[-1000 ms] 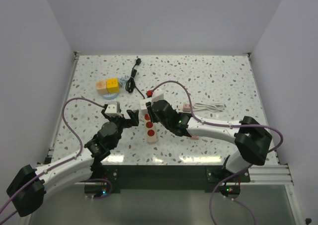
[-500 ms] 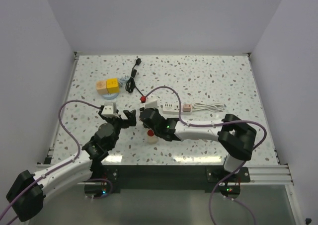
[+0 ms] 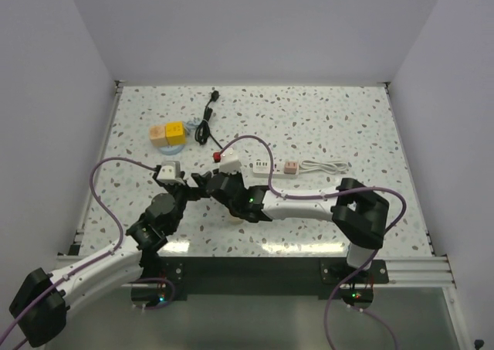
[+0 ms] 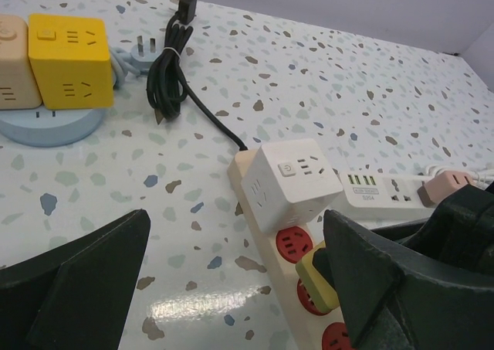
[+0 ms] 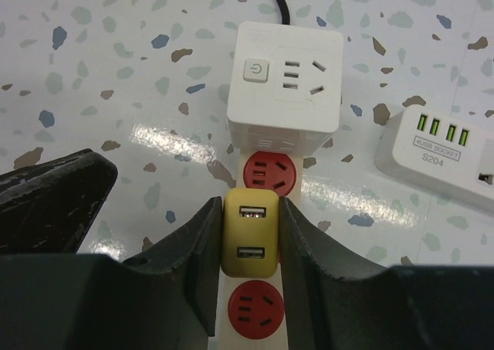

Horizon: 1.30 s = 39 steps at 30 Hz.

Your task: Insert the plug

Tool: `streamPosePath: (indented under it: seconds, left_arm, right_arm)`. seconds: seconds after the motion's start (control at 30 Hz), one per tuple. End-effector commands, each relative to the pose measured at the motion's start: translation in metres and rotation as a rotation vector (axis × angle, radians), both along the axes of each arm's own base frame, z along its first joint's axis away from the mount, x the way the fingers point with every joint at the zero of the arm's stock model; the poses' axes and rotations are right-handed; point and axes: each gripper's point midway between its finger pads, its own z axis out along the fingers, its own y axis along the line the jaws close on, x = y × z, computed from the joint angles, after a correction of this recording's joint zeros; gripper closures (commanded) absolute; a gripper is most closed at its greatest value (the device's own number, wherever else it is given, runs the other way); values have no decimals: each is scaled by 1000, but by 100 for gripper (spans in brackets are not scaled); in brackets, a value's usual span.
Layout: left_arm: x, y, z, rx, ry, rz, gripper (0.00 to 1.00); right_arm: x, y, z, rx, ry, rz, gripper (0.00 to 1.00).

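Observation:
A cream power strip (image 5: 225, 307) with red round sockets lies on the speckled table, with a white cube adapter (image 5: 285, 83) plugged in at its far end. My right gripper (image 5: 249, 238) is shut on a yellow two-port USB plug (image 5: 249, 234), held over the second red socket. In the left wrist view the plug (image 4: 318, 276) looks tilted on the strip (image 4: 266, 234); its prongs are hidden. My left gripper (image 4: 231, 288) is open and empty, held well above the table just left of the strip. From above, the right gripper (image 3: 224, 188) covers most of the strip.
A white USB power strip (image 3: 262, 167) with a pink plug (image 3: 289, 167) and a coiled white cable (image 3: 324, 166) lies to the right. Yellow (image 3: 175, 130) and beige (image 3: 157, 134) cube sockets sit on a blue disc at the back left. A black cable bundle (image 3: 204, 122) lies beyond.
My right arm has swung left and towards the front, carrying the yellow plug over the strip, which it now covers in the top view. The left gripper has barely moved.

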Motion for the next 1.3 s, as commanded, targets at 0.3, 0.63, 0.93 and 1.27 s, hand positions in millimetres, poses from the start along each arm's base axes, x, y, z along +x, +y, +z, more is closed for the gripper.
streamPosePath:
  seconds: [0.3,0.63,0.93,1.27]
  left_arm:
    - [-2,-1,0,-12,-6,-20,0]
    - [-3,-1,1,-16,-7,-18,0]
    - [-3,0,2,-22,-11,-18,0]
    - [-4,0,1,-21,-10,-20,0]
  right_arm:
    - [4,-5,9,-14,-35,-91,100]
    - [3,-4,5,-26,-26,-85,100]
    - [4,-1,-1,-32,-29,-90,100]
    - [0,-1,-8,-72,-36,-94,100]
